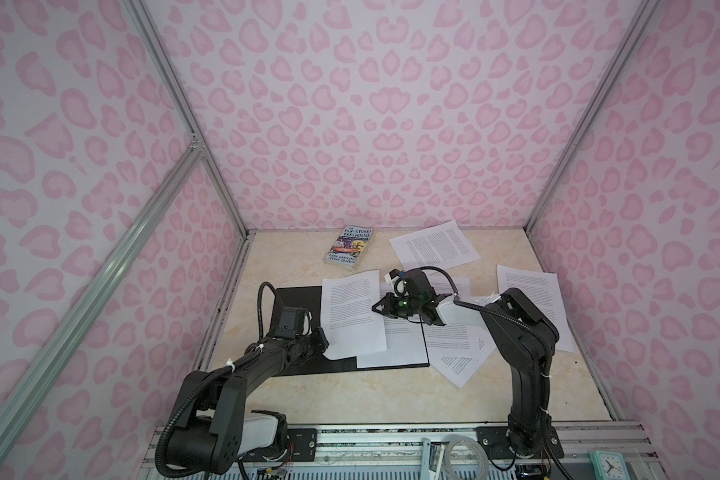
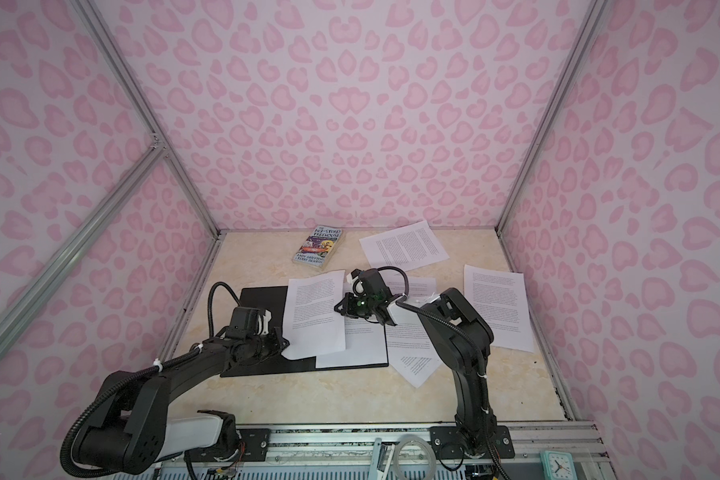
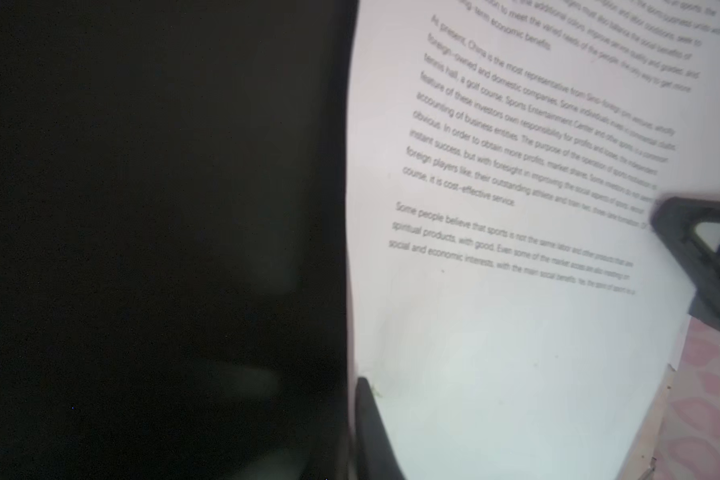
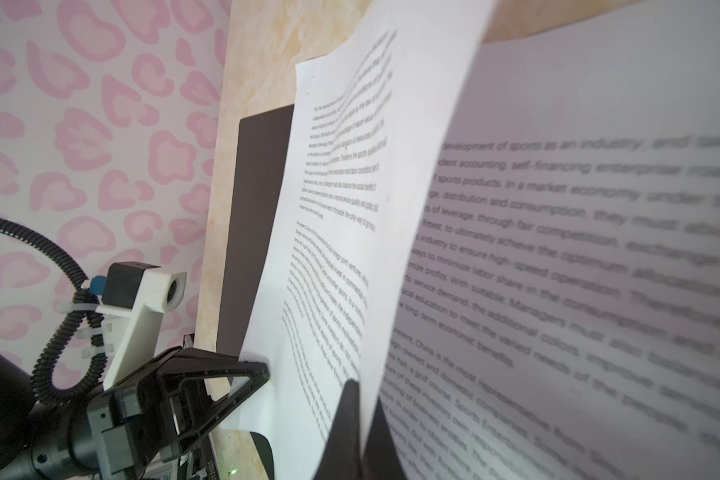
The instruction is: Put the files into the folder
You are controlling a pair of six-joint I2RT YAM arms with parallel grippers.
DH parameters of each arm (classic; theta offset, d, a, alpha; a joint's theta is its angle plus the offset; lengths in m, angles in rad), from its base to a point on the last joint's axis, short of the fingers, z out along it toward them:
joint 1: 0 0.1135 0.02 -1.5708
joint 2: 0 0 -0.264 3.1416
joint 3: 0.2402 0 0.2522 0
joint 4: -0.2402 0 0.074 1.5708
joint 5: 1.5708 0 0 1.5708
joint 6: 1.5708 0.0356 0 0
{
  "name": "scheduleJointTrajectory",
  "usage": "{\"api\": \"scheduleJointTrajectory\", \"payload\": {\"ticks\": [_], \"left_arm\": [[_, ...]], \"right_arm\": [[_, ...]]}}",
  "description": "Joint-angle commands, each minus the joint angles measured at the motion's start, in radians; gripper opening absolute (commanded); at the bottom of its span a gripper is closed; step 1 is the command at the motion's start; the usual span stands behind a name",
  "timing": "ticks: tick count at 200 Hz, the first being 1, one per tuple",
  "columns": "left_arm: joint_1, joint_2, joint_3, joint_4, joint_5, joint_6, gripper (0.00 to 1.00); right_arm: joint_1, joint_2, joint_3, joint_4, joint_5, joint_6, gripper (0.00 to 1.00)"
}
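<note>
My right gripper (image 1: pixel 376 308) is pinching shut on the right edge of one sheet (image 1: pixel 350 307), which is curling over the open black folder (image 1: pixel 296 301). My left gripper (image 1: pixel 324 338) is touching that sheet's near corner; I cannot tell whether it is gripping. Other files (image 1: pixel 433 247) are lying scattered on the table (image 1: pixel 350 399).

The beige marbled surface (image 1: pixel 391 399) carries an open black folder (image 1: pixel 298 297), scattered files (image 1: pixel 433 246) and a book (image 1: pixel 348 249) by its far edge.

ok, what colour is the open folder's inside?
The folder is black inside; it shows best in a top view.
</note>
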State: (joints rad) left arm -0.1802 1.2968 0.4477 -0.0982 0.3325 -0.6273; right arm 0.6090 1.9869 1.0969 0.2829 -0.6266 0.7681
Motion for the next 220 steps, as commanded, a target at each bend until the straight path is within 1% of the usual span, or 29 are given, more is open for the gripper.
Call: {"api": "scheduleJointTrajectory", "payload": {"ticks": [1,11,14,24,42,52,62,83,95,103,119,148,193,220], "left_arm": [[0.001,-0.024,-0.004,-0.019,0.008,0.003,0.28],[0.001,-0.041,-0.009,-0.011,0.020,0.002,0.35],[0.002,-0.046,-0.010,-0.009,0.024,0.001,0.41],[0.001,-0.067,-0.016,-0.004,0.032,-0.004,0.54],[0.001,-0.123,-0.030,0.008,0.045,-0.008,0.73],[0.001,-0.157,-0.034,-0.002,0.030,-0.006,0.83],[0.001,-0.194,-0.039,-0.006,0.019,-0.006,0.89],[0.001,-0.247,-0.048,-0.006,0.026,-0.002,0.91],[0.001,-0.264,-0.052,-0.005,0.028,0.000,0.92],[0.001,-0.271,-0.055,-0.003,0.029,0.000,0.93],[0.001,-0.274,-0.058,0.005,0.041,0.000,0.95],[0.001,-0.260,-0.058,0.013,0.037,0.003,0.95],[0.002,-0.200,-0.056,0.044,0.066,-0.003,0.94],[0.000,-0.177,-0.055,0.055,0.078,-0.008,0.94]], "right_arm": [[-0.004,-0.040,-0.028,-0.008,-0.005,-0.018,0.00],[-0.016,-0.064,-0.055,-0.005,-0.010,-0.024,0.00],[-0.020,-0.072,-0.064,-0.004,-0.012,-0.025,0.00],[-0.039,-0.099,-0.096,-0.006,-0.022,-0.029,0.00],[-0.100,-0.167,-0.173,-0.014,-0.048,-0.045,0.00],[-0.139,-0.208,-0.207,-0.068,-0.052,-0.081,0.00],[-0.175,-0.245,-0.228,-0.162,-0.036,-0.137,0.00],[-0.220,-0.311,-0.262,-0.320,0.018,-0.269,0.00],[-0.226,-0.325,-0.265,-0.375,0.035,-0.325,0.00],[-0.226,-0.331,-0.267,-0.384,0.049,-0.342,0.00],[-0.224,-0.342,-0.286,-0.338,0.051,-0.331,0.00],[-0.217,-0.345,-0.312,-0.268,0.046,-0.298,0.00],[-0.207,-0.331,-0.323,-0.199,0.041,-0.245,0.00],[-0.206,-0.320,-0.308,-0.182,0.038,-0.236,0.00]]}}
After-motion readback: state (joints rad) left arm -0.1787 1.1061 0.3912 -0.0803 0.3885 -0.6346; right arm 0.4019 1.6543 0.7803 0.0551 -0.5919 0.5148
